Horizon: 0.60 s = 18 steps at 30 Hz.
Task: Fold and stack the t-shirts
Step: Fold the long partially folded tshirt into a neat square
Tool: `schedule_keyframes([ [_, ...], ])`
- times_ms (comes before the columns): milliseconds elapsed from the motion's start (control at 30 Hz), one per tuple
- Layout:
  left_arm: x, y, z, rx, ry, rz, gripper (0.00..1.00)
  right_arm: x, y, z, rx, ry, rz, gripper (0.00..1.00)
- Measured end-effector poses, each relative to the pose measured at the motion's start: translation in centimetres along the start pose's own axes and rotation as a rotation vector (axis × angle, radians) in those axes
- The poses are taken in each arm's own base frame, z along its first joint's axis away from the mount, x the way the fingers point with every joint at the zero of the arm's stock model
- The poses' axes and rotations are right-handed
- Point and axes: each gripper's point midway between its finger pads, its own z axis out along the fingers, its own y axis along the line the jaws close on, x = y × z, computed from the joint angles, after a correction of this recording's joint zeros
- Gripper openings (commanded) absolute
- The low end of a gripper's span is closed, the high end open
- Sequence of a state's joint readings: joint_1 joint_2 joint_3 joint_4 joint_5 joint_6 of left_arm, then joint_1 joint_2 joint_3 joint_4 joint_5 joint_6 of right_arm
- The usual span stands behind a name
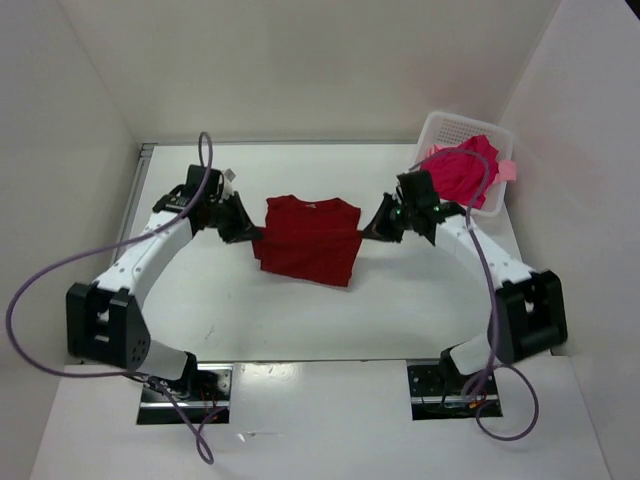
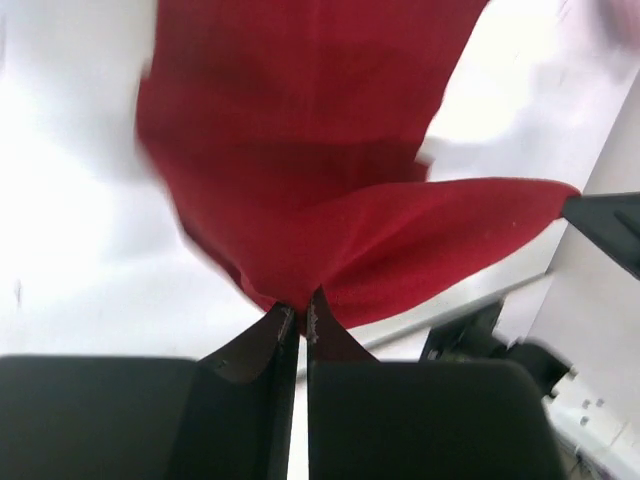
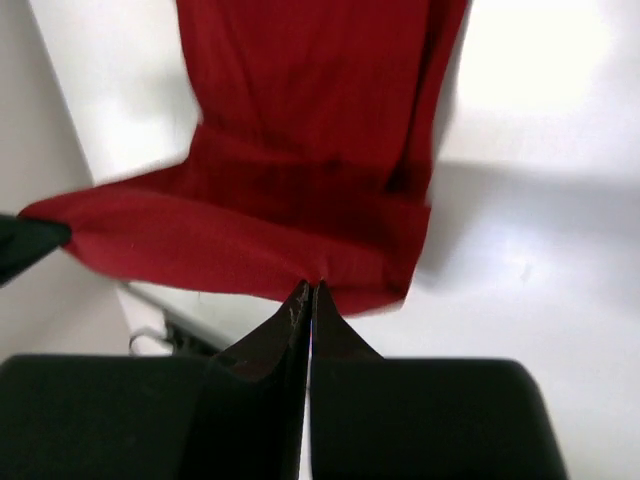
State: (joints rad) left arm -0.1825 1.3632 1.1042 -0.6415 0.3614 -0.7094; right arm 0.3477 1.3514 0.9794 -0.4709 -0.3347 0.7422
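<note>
On table (image 1: 300, 325), one dark red t-shirt (image 1: 308, 240), left hand (image 1: 254, 235) and right hand (image 1: 371, 228) both pinching its edges

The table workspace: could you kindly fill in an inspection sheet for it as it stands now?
Surface: white table, no spills seen.
Job's things: dark red t-shirt lies mid-table, partly folded; crimson-pink t-shirt is bunched in the basket, with the salmon pink t-shirt peeking out beside it.
Clutter: white perforated basket at the far right corner; otherwise nothing seen.
Hands: left hand is shut on the dark red t-shirt's edge on its own side; right hand is shut on the opposite edge.
Cables: purple cables loop off both arms, clear of the cloth.
Surroundings: plain white walls on three sides.
</note>
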Motion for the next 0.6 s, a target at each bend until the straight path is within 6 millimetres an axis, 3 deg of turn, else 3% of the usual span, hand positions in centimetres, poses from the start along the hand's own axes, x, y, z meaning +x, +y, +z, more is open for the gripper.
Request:
schedule_keyframes([
  [100, -3.9, -1.2, 2.8, 0.008, -0.028, 0.01, 0.09, -5.4, 0.1, 2.5, 0.026, -0.037, -0.016, 0.0],
  [200, -7.1, -1.2, 6.2, -0.011, -0.044, 0.007, 0.1, -9.3, 0.2, 5.4, 0.041, -0.054, -0.047, 0.0],
  [433, -12.3, 1.0, 13.7, -0.082, -0.067, -0.017, 0.15, -14.6, -1.3, 12.3, 0.086, -0.061, -0.078, 0.0],
  [533, -13.8, 1.8, 15.7, -0.085, -0.08, -0.042, 0.44, -15.7, -2.4, 14.8, 0.113, -0.053, -0.076, 0.04],
  [567, -14.4, 2.0, 16.1, -0.082, -0.092, -0.052, 0.61, -16.3, -2.6, 15.6, 0.119, -0.058, -0.078, 0.09],
  [600, -14.9, 2.0, 16.2, -0.079, -0.102, -0.057, 0.65, -16.7, -2.6, 16.1, 0.124, -0.064, -0.081, 0.15],
])
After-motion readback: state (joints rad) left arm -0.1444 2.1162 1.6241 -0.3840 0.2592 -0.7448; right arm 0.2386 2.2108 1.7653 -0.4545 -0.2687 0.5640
